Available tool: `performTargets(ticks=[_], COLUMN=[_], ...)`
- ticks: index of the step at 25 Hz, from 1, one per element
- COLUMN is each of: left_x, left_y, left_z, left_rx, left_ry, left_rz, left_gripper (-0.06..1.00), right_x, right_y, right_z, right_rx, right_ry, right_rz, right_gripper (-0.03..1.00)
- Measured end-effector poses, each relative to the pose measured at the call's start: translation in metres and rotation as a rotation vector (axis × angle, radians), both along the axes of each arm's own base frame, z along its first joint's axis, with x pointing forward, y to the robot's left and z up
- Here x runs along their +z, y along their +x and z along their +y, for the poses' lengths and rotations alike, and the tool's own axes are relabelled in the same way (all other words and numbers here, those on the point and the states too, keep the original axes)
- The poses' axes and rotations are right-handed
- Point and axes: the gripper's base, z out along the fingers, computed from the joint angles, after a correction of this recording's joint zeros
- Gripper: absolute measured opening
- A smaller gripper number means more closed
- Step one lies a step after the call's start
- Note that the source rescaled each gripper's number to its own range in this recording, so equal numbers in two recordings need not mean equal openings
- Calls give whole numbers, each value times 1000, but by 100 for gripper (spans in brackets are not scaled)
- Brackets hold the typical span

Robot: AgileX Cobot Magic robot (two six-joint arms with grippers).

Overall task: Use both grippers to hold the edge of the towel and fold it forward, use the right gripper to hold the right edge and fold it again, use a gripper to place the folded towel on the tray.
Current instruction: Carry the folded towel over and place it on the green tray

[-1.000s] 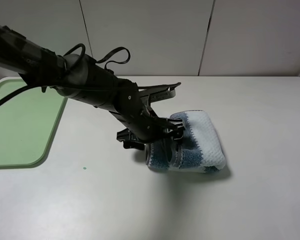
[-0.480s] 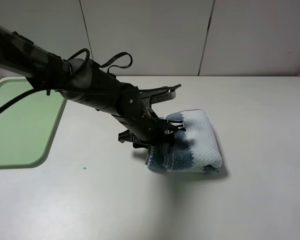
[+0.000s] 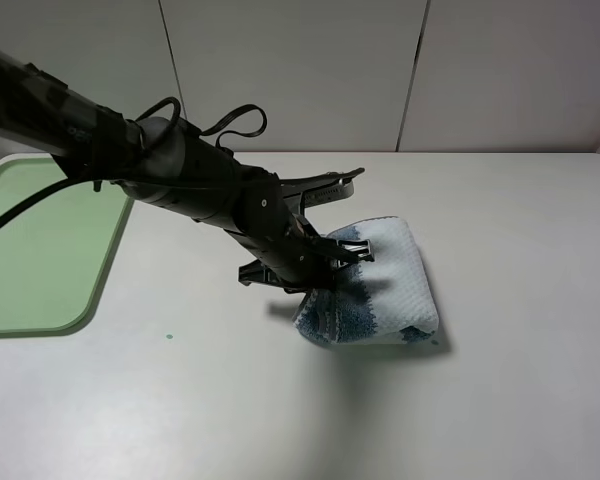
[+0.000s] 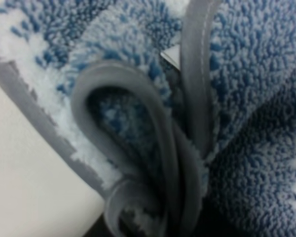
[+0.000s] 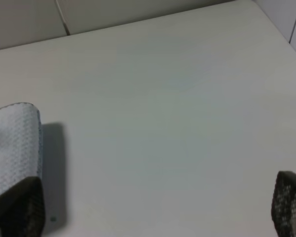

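Left black pointed gripper (image 3: 325, 272) clamped on folded blue-and-white striped waffle towel (image 3: 380, 285), light green plastic tray (image 3: 40, 250) well off to the left of it, plain white tabletop (image 3: 500, 380), pale panelled wall (image 3: 300, 70) beyond, right gripper (image 5: 153, 210) fingers spread wide.

Folded blue-and-white striped towel (image 3: 380, 285) lies bunched mid-worktop, grey hem (image 4: 163, 148) looped at its left end. Light green tray (image 3: 40, 250) sits well apart, far left.

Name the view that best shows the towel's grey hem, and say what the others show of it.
Left wrist: the grey hem loops through the middle of the frame, its folded layers bunched together. The exterior high view shows the towel whole, the hem indistinct. The right wrist view shows only a pale towel corner.
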Motion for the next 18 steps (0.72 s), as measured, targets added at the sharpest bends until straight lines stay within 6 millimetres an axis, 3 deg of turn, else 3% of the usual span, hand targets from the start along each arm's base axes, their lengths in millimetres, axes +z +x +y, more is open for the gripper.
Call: performTargets(ticks=[8,18], left_x=[8,33], left_y=[1,18], left_z=[10,50], left_rx=[-4,-52], left_ry=[37,132], left_rz=[50,82], left_gripper=[14,14], right_x=[0,0], right_y=[0,0], right_z=[0,0], right_rx=[1,2], right_ry=[1,2], right_rz=[0,0], right_gripper=[100,100])
